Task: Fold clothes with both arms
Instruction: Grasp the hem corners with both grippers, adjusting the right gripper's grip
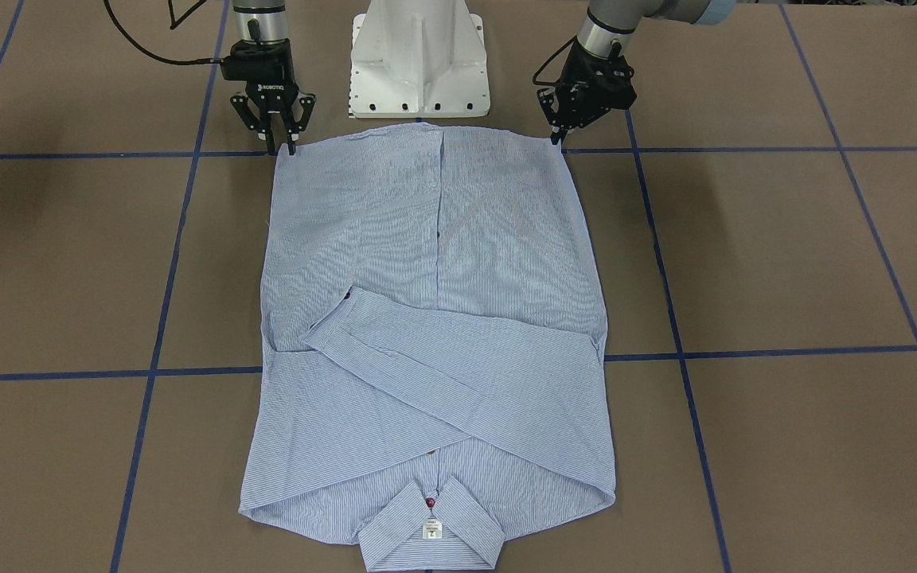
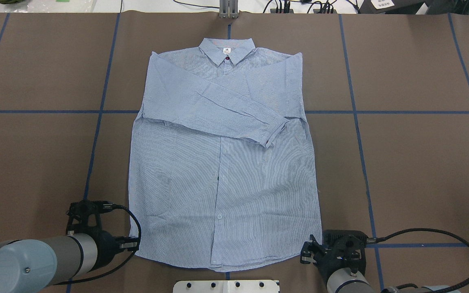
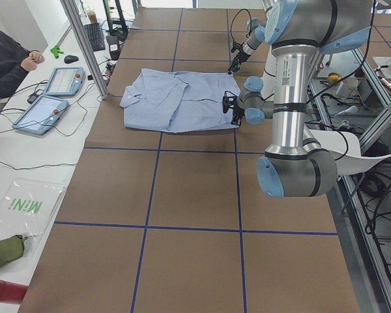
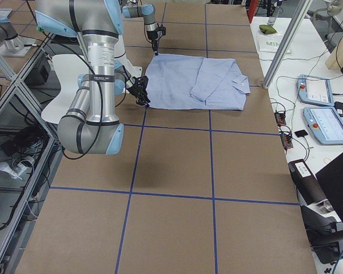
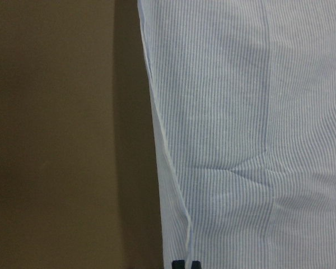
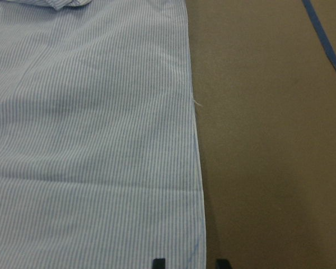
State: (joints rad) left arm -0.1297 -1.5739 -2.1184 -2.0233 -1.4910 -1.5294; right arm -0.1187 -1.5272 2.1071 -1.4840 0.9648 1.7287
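Note:
The light blue striped shirt (image 1: 435, 318) lies flat and face up on the brown table, with both sleeves folded across the chest. Its collar (image 2: 227, 51) and white label are at the far end from me. My left gripper (image 1: 556, 137) is at the near hem corner on my left. In the left wrist view its fingertips (image 5: 186, 263) are pinched together on the shirt's edge (image 5: 252, 140). My right gripper (image 1: 282, 148) stands at the other near hem corner. In the right wrist view its fingertips (image 6: 190, 262) are apart and straddle the shirt's side edge (image 6: 89, 140).
The white pedestal base (image 1: 419, 56) stands just behind the hem, between the arms. Blue tape lines (image 2: 356, 112) cross the brown table. In the exterior left view, a metal post (image 3: 85, 45), tablets (image 3: 49, 98) and a person (image 3: 6, 59) are beyond the collar end.

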